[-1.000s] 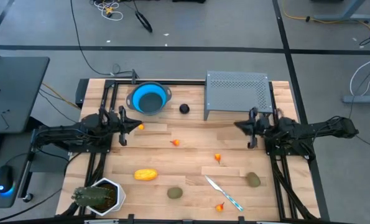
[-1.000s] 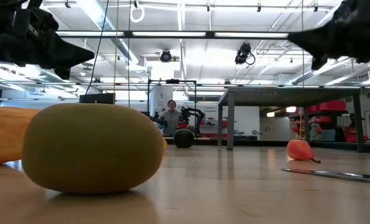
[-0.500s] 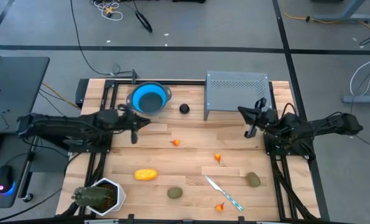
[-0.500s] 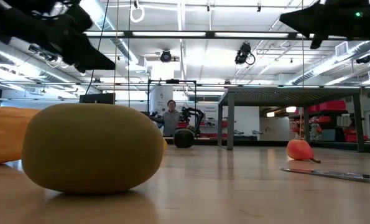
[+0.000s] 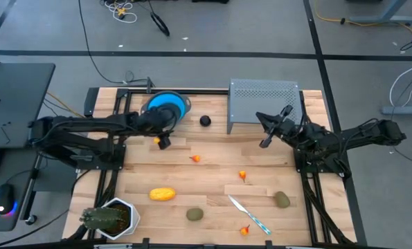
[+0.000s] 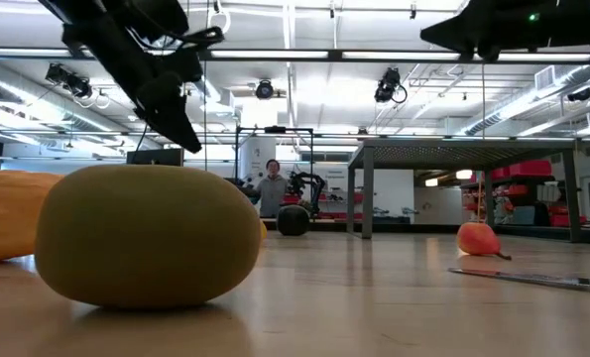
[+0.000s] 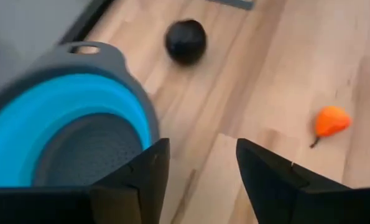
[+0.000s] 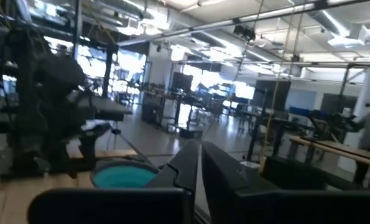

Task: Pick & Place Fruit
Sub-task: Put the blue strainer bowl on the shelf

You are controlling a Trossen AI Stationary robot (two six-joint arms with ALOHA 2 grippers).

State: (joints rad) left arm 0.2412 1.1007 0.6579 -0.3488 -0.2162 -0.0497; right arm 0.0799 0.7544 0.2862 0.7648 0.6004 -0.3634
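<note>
My left gripper (image 5: 163,141) (image 7: 200,177) hovers open beside the near rim of the blue bowl (image 5: 167,108) (image 7: 66,124), with nothing between its fingers. A tiny orange bit (image 5: 156,140) lies right beside it. The black ball (image 5: 205,121) (image 7: 186,41) and another orange bit (image 5: 195,158) (image 7: 331,121) lie beyond it. A yellow oblong fruit (image 5: 162,194) and two olive-brown fruits (image 5: 194,215) (image 5: 282,200) rest on the near half of the table. My right gripper (image 5: 260,119) (image 8: 199,158) is raised, shut and empty, in front of the grey box.
A grey perforated box (image 5: 264,104) stands at the far right. A knife with a light-blue handle (image 5: 249,215) lies near the front, with orange bits (image 5: 243,175) (image 5: 245,229) around it. A potted plant (image 5: 109,218) fills the near left corner.
My left gripper has swung toward the table's right and far edge, up to the blue bowl, and its fingers have parted. My right gripper has risen and moved toward the table's left and far side. No fruit has moved.
</note>
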